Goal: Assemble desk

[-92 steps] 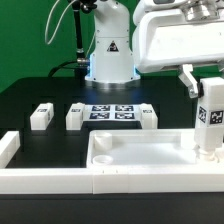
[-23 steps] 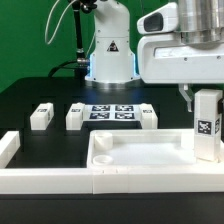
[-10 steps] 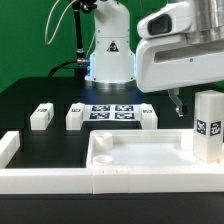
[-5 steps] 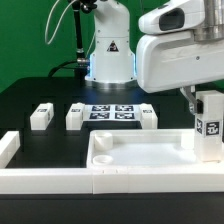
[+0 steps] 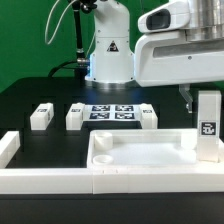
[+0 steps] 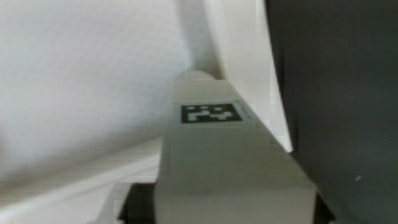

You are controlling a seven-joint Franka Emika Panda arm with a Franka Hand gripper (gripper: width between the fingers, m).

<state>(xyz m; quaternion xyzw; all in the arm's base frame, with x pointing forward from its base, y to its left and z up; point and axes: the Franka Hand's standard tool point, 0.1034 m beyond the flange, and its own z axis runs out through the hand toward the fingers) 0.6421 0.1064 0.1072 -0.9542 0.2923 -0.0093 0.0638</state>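
The desk panel point(image 5: 140, 152), a white tray with a raised rim, lies at the front of the table. One white tagged leg point(image 5: 207, 125) stands upright at the panel's corner on the exterior view's right. My gripper point(image 5: 203, 100) is shut on the top of this leg, and one grey finger point(image 5: 186, 97) shows beside it. In the wrist view the leg point(image 6: 217, 150) fills the space between the jaws of the gripper point(image 6: 217, 205), its tag facing the camera, with the panel's white floor and rim behind it.
Three loose legs point(image 5: 41, 116) point(image 5: 76, 117) point(image 5: 148, 115) lie on the black table beside the marker board point(image 5: 112, 112). White border wall segments point(image 5: 40, 178) run along the front and at the exterior view's left. The arm's base point(image 5: 110, 50) stands behind.
The gripper has moved slightly down, and its jaws have opened and closed again on the standing leg. The leg has stayed at the panel's corner.
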